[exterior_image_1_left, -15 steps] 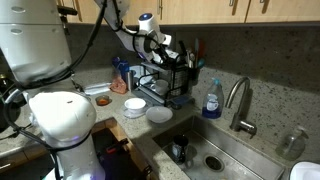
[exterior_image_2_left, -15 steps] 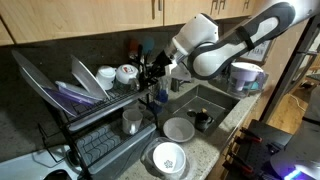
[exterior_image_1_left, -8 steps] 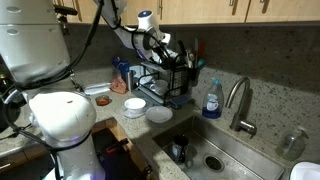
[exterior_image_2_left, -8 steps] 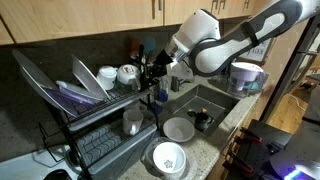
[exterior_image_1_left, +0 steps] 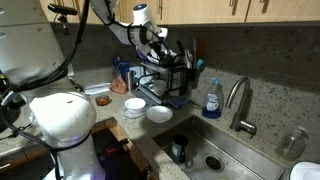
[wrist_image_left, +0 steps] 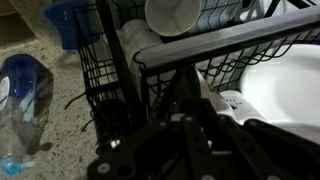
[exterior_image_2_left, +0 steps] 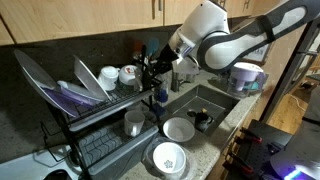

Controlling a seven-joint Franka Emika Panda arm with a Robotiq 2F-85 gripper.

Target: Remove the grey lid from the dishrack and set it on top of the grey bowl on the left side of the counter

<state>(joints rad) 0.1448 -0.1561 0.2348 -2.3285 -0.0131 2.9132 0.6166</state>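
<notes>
The black wire dishrack shows in both exterior views. A large grey round piece, seemingly the grey lid, leans in its upright slots beside a white plate. My gripper hangs at the rack's utensil-holder end, near two white mugs, far from the lid; it also shows in an exterior view. In the wrist view the jaws are dark against the rack wires, and they are nearly closed, but I cannot tell whether on something. A grey bowl sits on the counter in front of the rack.
A white bowl and a cup stand by the grey bowl. White dishes sit beside the rack. A blue soap bottle, the faucet and the sink are beyond the rack.
The arm has lifted the gripper slightly up along the rack's end. Dishes and the lid have shifted slightly with the rack.
</notes>
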